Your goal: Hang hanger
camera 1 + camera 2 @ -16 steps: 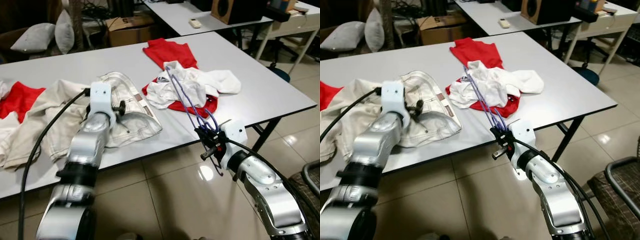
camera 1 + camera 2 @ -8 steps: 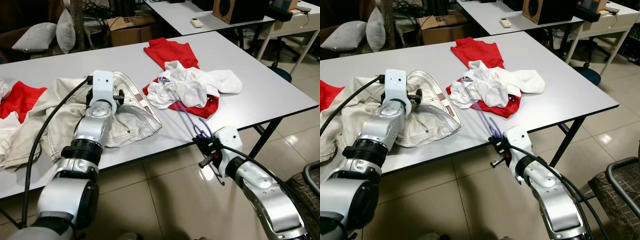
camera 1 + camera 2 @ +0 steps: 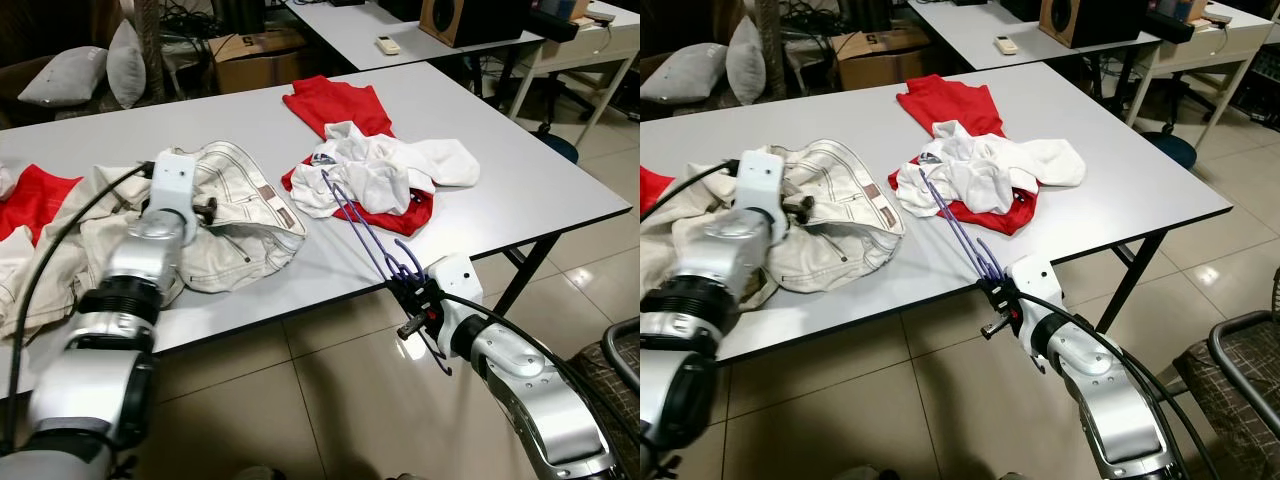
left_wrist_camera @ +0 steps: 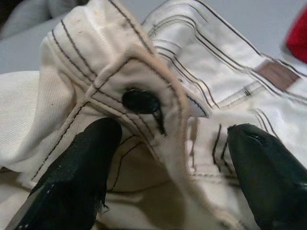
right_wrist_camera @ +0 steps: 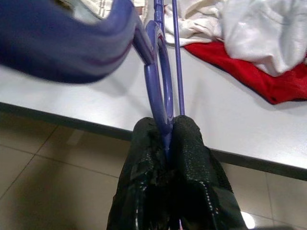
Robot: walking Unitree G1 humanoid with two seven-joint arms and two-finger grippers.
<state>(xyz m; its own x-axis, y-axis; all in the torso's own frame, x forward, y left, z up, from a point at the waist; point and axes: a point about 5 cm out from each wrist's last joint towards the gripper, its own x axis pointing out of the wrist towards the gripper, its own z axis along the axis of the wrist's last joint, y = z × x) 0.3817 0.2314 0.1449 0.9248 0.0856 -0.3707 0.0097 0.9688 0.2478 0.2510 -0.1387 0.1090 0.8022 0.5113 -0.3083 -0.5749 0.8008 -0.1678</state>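
Right end effector [image 3: 408, 299]: clenched on the purple hanger [image 3: 365, 232], its two black fingers [image 5: 189, 139] pressed together on the thin purple wire near the hook; it sits just off the near edge of the bench [image 3: 520, 180], over the tiled floor [image 3: 330, 400].
Purple hanger: held at its hook end by the right end effector, its long body slanting up and away over the bench edge; the far end reaches the white garment [image 3: 390, 170], and whether it touches the cloth cannot be told.
Left end effector [image 4: 168, 163]: released, its two fingers spread wide on either side of the waistband of the cream jeans [image 3: 235, 225], close to the cloth; a dark button [image 4: 140, 101] lies between them.
Cream jeans: crumpled on the left part of the bench, with a small brown label [image 4: 276, 74] on the waistband.
White garment: bunched near the middle of the bench, lying on top of a red garment [image 3: 335, 103] that spreads out behind and under it.
Other cloth: another red piece [image 3: 40, 195] at the far left of the bench, beside the jeans.
Background: a second table with a remote control [image 3: 390, 44], a cardboard box [image 3: 255, 55] and grey cushions [image 3: 95, 72] behind the bench.
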